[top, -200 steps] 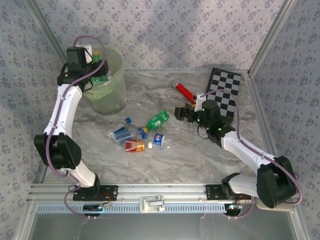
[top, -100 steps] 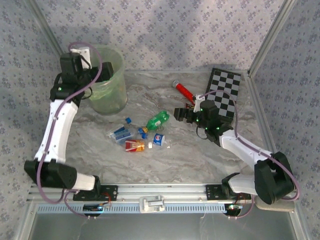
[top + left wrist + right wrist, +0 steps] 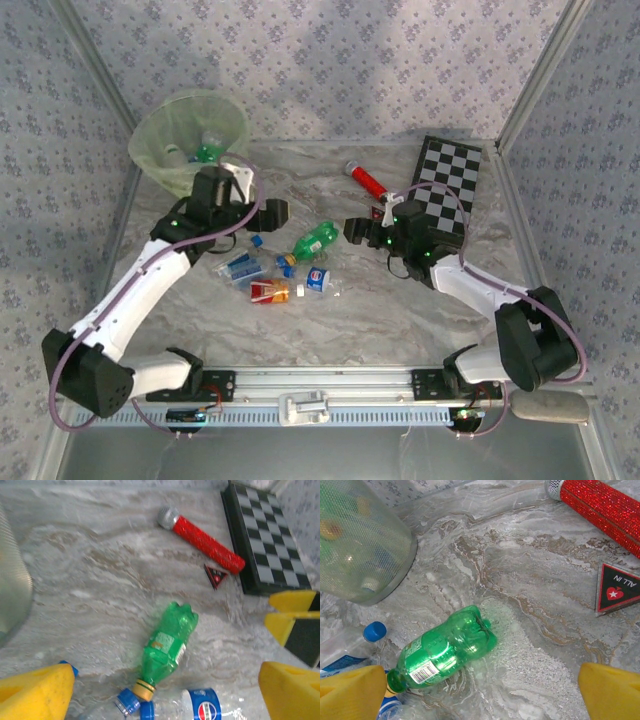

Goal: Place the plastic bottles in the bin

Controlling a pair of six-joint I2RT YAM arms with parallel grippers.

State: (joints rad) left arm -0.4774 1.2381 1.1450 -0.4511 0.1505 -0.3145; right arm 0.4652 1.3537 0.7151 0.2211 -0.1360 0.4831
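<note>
A green plastic bottle point(image 3: 315, 240) point(image 3: 167, 647) point(image 3: 442, 652) lies on its side mid-table. Beside it lie clear bottles with blue labels point(image 3: 240, 268) point(image 3: 205, 707) and one with a red label point(image 3: 268, 291). My left gripper point(image 3: 268, 215) point(image 3: 165, 680) hangs open high above the table, behind and left of the green bottle's cap end, nothing between its yellow fingers point(image 3: 35, 692). My right gripper point(image 3: 355, 232) point(image 3: 482, 690) is open too, right of the green bottle's base and apart from it. The pale-green bin point(image 3: 190, 140) point(image 3: 360, 545) stands back left, with bottles inside.
A red glitter cylinder point(image 3: 368, 183) point(image 3: 207, 542) point(image 3: 600, 510) and a small triangular card point(image 3: 216, 576) point(image 3: 617, 587) lie at the back right. The checkerboard point(image 3: 445, 195) point(image 3: 265, 540) sits behind my right arm. Patterned walls enclose the table.
My left arm swung from over the bin down toward the bottles on the table, its jaws now empty. The bin stayed where it was. My right gripper sank a little.
</note>
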